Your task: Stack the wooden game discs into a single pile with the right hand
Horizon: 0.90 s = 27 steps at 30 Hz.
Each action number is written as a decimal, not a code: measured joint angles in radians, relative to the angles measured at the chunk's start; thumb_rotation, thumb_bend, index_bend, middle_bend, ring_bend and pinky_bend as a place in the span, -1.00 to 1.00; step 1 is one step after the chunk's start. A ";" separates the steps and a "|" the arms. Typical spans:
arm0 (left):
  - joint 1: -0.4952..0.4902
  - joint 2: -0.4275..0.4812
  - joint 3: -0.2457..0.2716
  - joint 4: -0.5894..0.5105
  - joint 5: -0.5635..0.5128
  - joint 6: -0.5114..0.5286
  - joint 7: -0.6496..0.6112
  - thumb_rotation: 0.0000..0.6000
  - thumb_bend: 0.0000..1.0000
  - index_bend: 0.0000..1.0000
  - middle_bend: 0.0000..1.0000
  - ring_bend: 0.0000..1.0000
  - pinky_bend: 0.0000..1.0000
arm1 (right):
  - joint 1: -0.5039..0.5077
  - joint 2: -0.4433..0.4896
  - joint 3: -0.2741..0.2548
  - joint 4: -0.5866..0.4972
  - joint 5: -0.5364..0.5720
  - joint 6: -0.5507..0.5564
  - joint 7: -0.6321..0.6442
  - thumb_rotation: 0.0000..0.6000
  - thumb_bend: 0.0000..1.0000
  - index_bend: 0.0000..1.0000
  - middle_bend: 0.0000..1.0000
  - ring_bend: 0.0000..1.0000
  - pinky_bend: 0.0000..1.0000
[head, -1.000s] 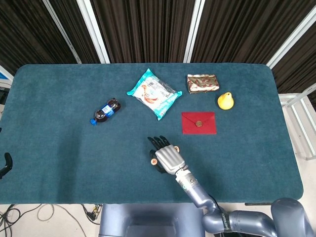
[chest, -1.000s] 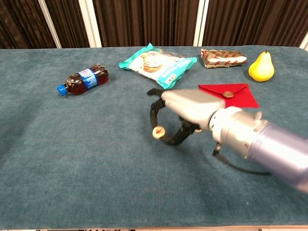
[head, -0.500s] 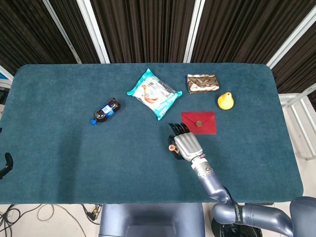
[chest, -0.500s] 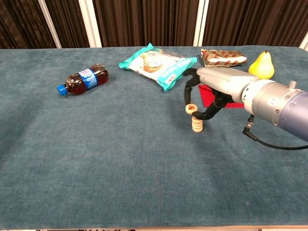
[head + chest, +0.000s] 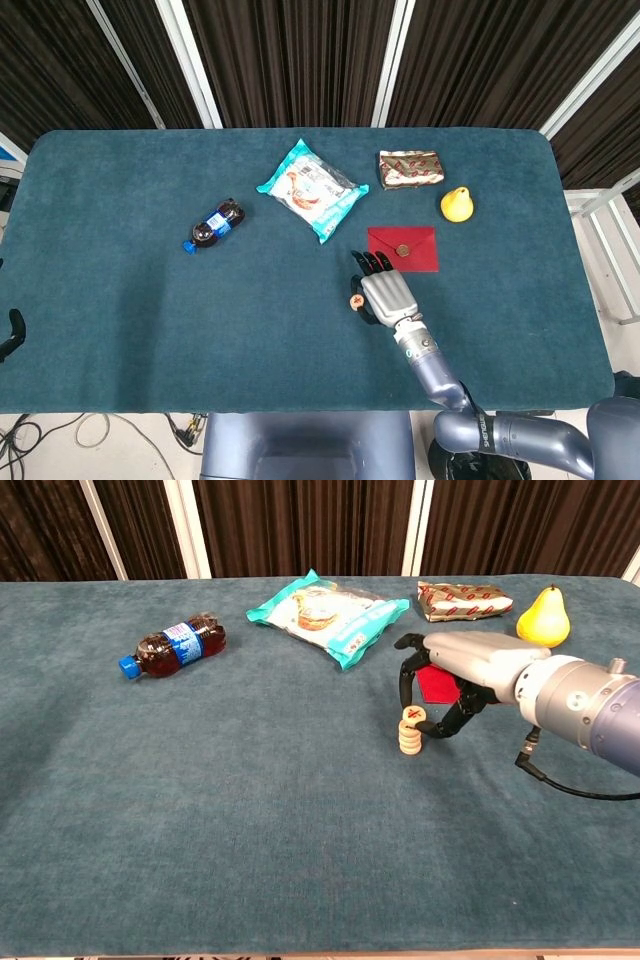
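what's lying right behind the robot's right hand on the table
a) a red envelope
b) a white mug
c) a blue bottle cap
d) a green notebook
a: the red envelope lies flat just beyond the right hand, which is over the stack of wooden discs.

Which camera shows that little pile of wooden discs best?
The chest view: the pile of discs shows side-on, its layers visible beside the right hand. The head view shows only the top disc from above.
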 measured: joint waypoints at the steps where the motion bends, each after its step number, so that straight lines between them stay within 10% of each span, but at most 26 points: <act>1: 0.000 -0.001 0.000 0.000 0.001 0.000 0.000 1.00 0.16 -0.82 -1.00 -1.00 -1.00 | 0.001 -0.001 -0.002 0.000 0.001 0.000 0.001 1.00 -0.12 0.07 -1.00 -1.00 -1.00; 27: 0.000 -0.001 0.000 0.000 -0.001 -0.001 0.005 1.00 0.16 -0.82 -1.00 -1.00 -1.00 | 0.012 -0.015 -0.017 0.015 0.007 0.018 0.004 1.00 -0.12 -0.17 -1.00 -1.00 -1.00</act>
